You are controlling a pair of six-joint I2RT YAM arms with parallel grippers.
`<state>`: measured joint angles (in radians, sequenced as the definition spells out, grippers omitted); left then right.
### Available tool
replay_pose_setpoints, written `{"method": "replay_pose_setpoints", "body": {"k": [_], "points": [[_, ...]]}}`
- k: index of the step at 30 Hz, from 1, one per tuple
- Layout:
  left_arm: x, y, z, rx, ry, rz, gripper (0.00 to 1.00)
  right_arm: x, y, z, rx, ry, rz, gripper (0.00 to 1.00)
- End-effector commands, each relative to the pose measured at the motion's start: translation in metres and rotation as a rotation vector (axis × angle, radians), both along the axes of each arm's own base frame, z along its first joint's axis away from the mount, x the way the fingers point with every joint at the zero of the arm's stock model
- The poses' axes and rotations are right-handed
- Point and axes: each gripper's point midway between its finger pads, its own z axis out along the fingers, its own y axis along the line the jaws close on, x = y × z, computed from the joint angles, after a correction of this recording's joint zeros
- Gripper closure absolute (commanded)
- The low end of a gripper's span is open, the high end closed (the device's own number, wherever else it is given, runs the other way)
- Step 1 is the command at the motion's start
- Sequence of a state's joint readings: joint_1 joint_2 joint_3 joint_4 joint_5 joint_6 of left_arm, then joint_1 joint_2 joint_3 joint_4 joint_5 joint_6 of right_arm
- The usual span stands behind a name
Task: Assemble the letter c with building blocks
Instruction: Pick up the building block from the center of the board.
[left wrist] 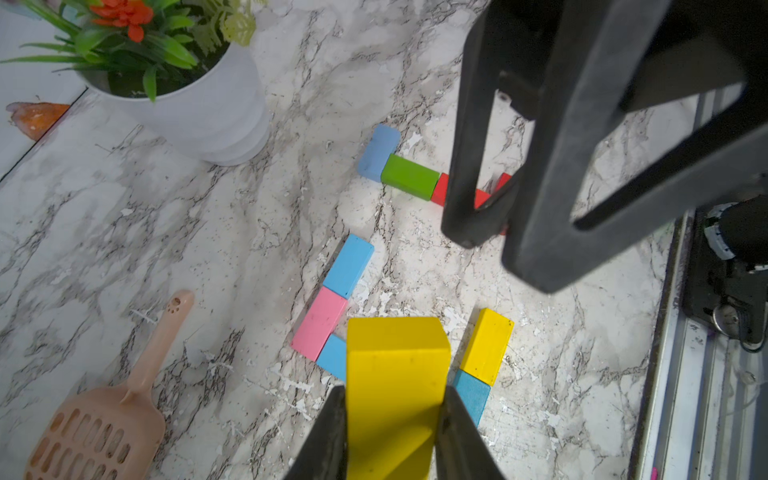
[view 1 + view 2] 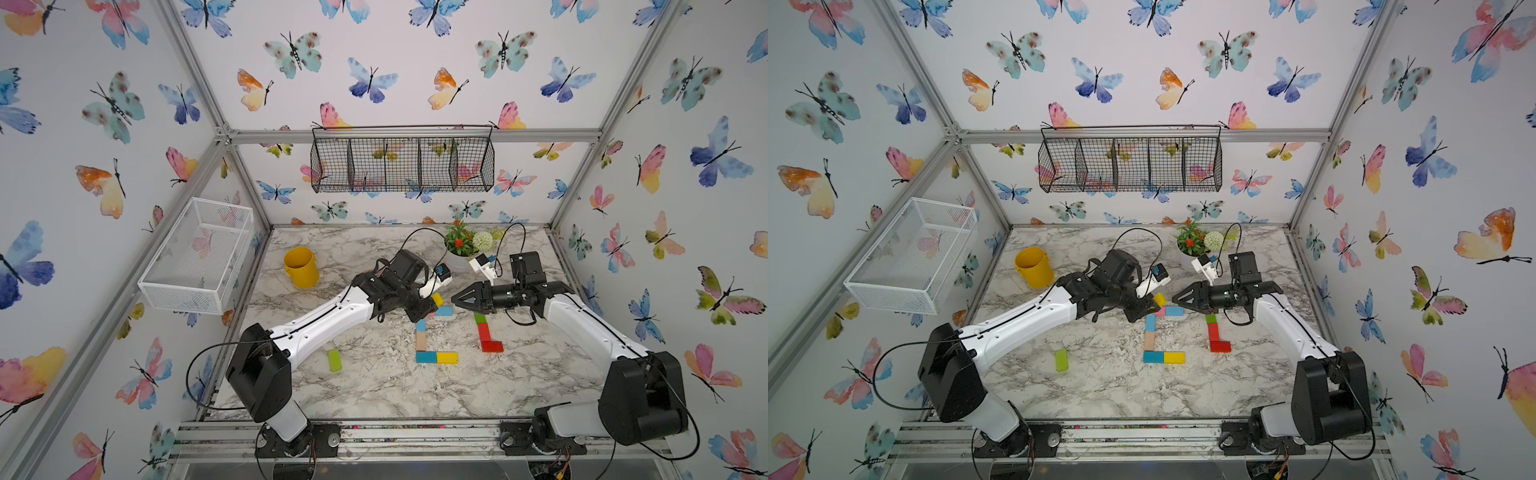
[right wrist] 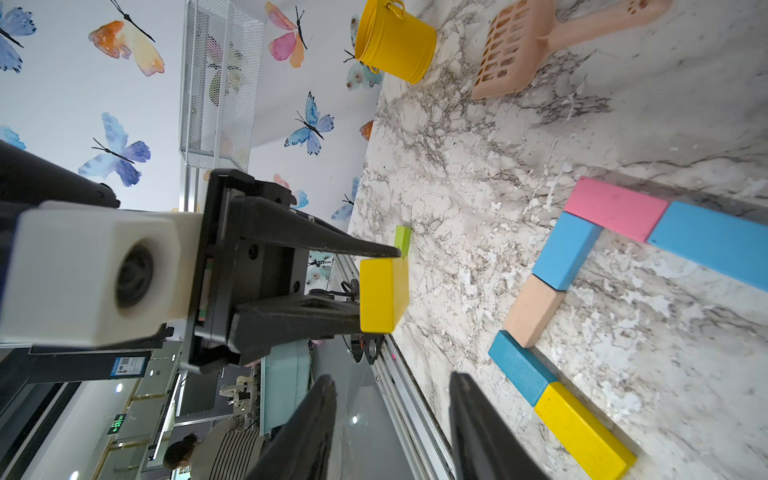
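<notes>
1. My left fingers (image 1: 336, 415) are clamped on two sides of a yellow block (image 1: 395, 361), held off the surface. My right fingers (image 3: 467, 403) stand partly apart with nothing between them, their tips near the left ones but not touching
2. Under the held block a chain of blocks bends like a C, each touching the next: a light blue block (image 2: 444, 311) and a pink block (image 1: 320, 322) on the far side, a blue block (image 2: 420, 325) and a tan block (image 2: 421, 341) down the spine, and a teal block (image 2: 427, 356) and a second yellow block (image 2: 447, 357) on the near side
3. To the right, apart from the C, a light blue block, a green block (image 2: 480, 318) and two red blocks (image 2: 486, 336) form a second C. A lime block (image 2: 334, 360) lies alone on the left
4. The near edge of the marble-patterned surface (image 2: 374, 390) is bare. A yellow bucket (image 2: 301, 268), a flower pot (image 1: 216, 108) and a tan scoop (image 1: 104, 428) crowd the far side
5. Butterfly walls close in the space, with a white wire basket (image 2: 199, 257) on the left wall and a black wire basket (image 2: 401, 164) on the back wall
</notes>
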<state>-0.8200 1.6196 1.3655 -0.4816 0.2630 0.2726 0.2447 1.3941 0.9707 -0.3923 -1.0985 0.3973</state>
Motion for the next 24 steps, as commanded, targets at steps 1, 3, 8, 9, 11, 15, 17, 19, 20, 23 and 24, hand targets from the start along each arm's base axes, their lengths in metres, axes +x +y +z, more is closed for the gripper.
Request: {"method": "replay_pose_setpoints", "body": {"k": [1, 3, 8, 9, 11, 15, 17, 19, 20, 23, 24], "points": [[-0.003, -0.017, 0.011, -0.067, -0.020, -0.090, 0.76, -0.001, 0.006, 0.001, 0.024, 0.017, 0.010, 0.52], [-0.003, -0.018, 0.010, -0.070, -0.018, -0.097, 0.76, -0.002, 0.008, 0.001, 0.019, 0.021, 0.008, 0.52], [-0.009, -0.019, 0.014, -0.085, -0.015, -0.113, 0.76, -0.003, 0.017, -0.003, -0.001, 0.033, 0.011, 0.53], [-0.009, -0.018, 0.015, -0.087, -0.019, -0.112, 0.76, -0.003, 0.018, -0.005, -0.009, 0.037, 0.010, 0.54], [-0.009, -0.017, 0.015, -0.087, -0.023, -0.110, 0.76, -0.003, 0.020, -0.008, -0.014, 0.040, 0.013, 0.57], [-0.009, -0.018, 0.013, -0.086, -0.018, -0.113, 0.76, -0.003, 0.024, -0.007, -0.011, 0.036, 0.020, 0.59], [-0.009, -0.018, 0.013, -0.087, -0.015, -0.110, 0.76, -0.002, 0.025, -0.006, -0.014, 0.031, 0.020, 0.63], [-0.009, -0.019, 0.014, -0.089, -0.015, -0.110, 0.76, -0.002, 0.025, -0.007, -0.019, 0.029, 0.017, 0.66], [-0.009, -0.018, 0.014, -0.088, -0.015, -0.110, 0.76, -0.001, 0.025, -0.007, -0.021, 0.028, 0.016, 0.68], [-0.008, -0.018, 0.014, -0.086, -0.018, -0.107, 0.76, -0.001, 0.025, -0.008, -0.030, 0.029, 0.010, 0.72], [-0.008, -0.018, 0.014, -0.086, -0.018, -0.107, 0.76, -0.001, 0.024, -0.009, -0.032, 0.029, 0.009, 0.74]]}}
